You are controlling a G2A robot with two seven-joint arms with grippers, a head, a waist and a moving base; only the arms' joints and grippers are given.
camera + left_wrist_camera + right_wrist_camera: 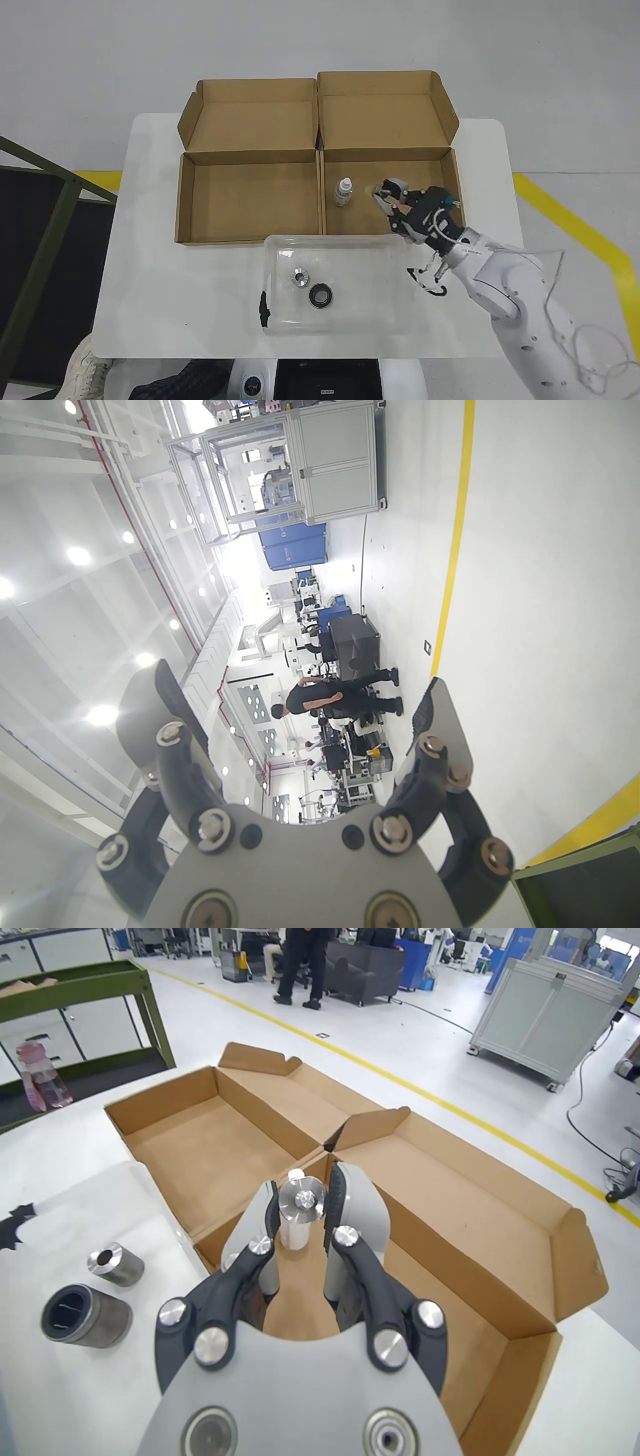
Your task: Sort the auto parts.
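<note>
Pale glossy floor [450, 1053] crossed by a yellow line [400, 1083]. Beyond the line stands a grey framed cabinet [545, 1028]; a green shelf rack [80, 987] stands close to the line.

Place: factory hall, with an open shop floor.
Floor: pale, glossy floor [550, 600] marked with yellow lane lines [454, 550].
Machinery: aluminium-framed enclosure [545, 1023], blue cabinets [295, 545], rows of workstations [350, 750].
Ceiling: high and white, with round lights [79, 556].
Storage: green steel rack [100, 988] near the white table [150, 280].
Table: cardboard boxes [250, 205] and machined metal parts [115, 1263].
</note>
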